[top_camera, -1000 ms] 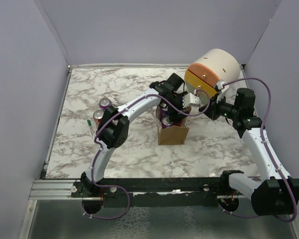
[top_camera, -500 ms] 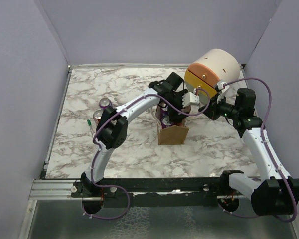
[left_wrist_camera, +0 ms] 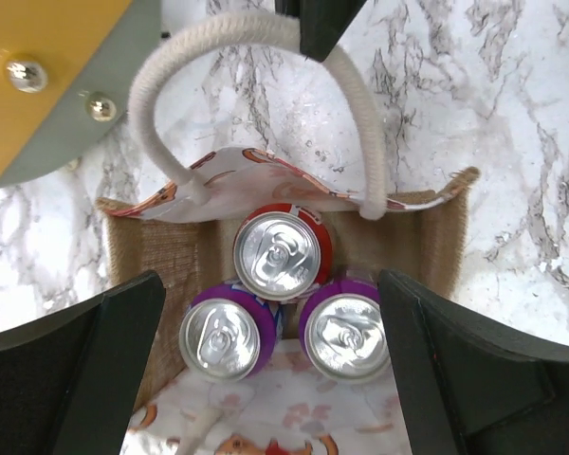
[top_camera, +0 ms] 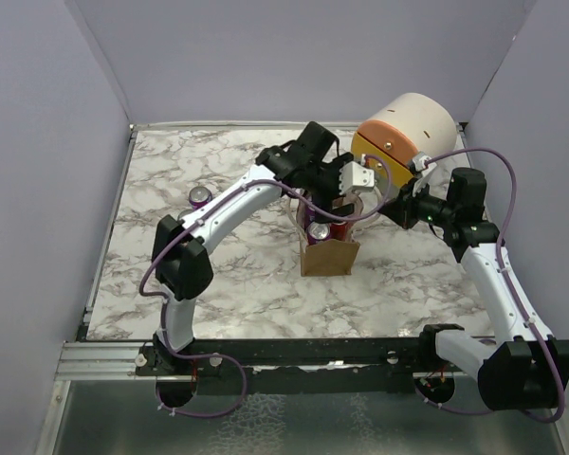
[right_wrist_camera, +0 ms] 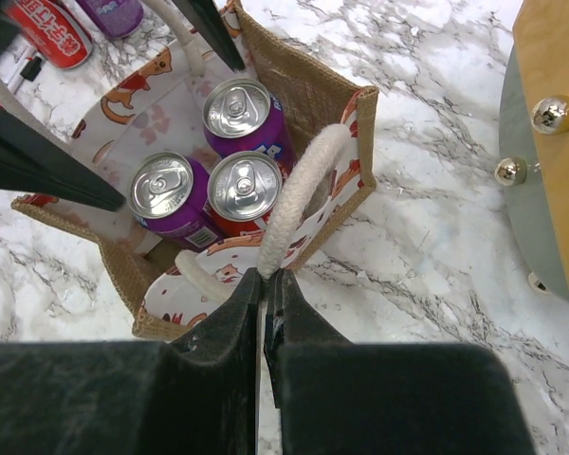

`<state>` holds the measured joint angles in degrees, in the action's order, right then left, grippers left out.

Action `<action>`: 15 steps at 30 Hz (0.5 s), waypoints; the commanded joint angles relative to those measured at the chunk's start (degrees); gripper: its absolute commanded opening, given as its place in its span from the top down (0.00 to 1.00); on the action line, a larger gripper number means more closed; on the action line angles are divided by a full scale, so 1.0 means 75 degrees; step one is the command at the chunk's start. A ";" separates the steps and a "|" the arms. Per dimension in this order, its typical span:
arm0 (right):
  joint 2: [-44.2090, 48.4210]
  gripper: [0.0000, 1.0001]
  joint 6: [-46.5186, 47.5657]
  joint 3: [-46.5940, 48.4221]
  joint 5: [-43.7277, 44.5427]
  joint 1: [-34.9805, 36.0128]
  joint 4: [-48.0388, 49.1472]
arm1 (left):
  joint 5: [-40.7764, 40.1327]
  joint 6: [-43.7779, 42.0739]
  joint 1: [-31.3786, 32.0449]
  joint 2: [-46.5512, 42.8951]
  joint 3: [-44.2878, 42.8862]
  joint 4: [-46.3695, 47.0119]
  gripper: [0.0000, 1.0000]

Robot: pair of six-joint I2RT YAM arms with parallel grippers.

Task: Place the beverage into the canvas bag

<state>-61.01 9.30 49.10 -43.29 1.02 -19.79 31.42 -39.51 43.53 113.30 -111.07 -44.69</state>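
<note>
A grey-veined white marble worktop [top_camera: 228, 275], boxed in by pale lilac walls, carries a small tan-brown canvas bag [top_camera: 329, 256] with a paw-print lining. The left hand [top_camera: 327, 204] hangs right above the bag's mouth, its two black fingers [left_wrist_camera: 85, 360] spread wide and gripping nothing. Straight beneath it, three drinks stand upright and touching on the bag floor: a red aluminium can [left_wrist_camera: 280, 251] and two purple aluminium cans [left_wrist_camera: 220, 336], one to each side of it. The beverage, by the look of it, is already in the bag.

The right hand [right_wrist_camera: 267, 280] is clenched on one pale rope loop handle [right_wrist_camera: 299, 190], pinching its upper part. This is probably to hold the soft bag open and steady so that cans can drop in. The second handle arches free on the far side of the opening.

Beyond the right hand lies a large cream cylinder with an orange end plate [top_camera: 408, 133]. A loose purple can [top_camera: 200, 197] stands well off to the left hand's outer side, possibly awaiting its turn.
</note>
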 commanded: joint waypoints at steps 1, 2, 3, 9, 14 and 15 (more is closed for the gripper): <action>-0.0091 0.99 0.0266 0.0296 -0.0411 -0.0030 -0.0244 | 0.0067 -0.0162 0.0018 -0.1182 0.0243 0.0034 0.03; -0.0159 0.99 0.0344 0.0370 -0.0447 -0.0030 -0.0332 | -0.0016 -0.0168 0.0006 -0.1376 0.0302 0.0028 0.03; -0.0213 0.99 0.0411 0.0451 -0.0486 -0.0030 -0.0416 | -0.0123 -0.0164 -0.0009 -0.1590 0.0373 0.0015 0.03; -0.0501 0.99 0.0576 0.0794 -0.0853 -0.0030 -0.0720 | -0.0824 -0.0014 -0.0306 -0.2788 0.0535 -0.0546 0.04; -0.0690 0.99 0.0530 0.0901 -0.1008 -0.0030 -0.0713 | -0.1564 0.0234 -0.0920 -0.3870 0.1423 -0.0783 0.04; -0.0736 0.99 0.0530 0.0941 -0.1008 -0.0030 -0.0733 | -0.1711 0.0406 -0.1204 -0.4107 0.1657 -0.0737 0.04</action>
<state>-65.34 12.36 53.89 -47.86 1.02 -23.49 24.91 -39.33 39.09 87.79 -103.63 -47.31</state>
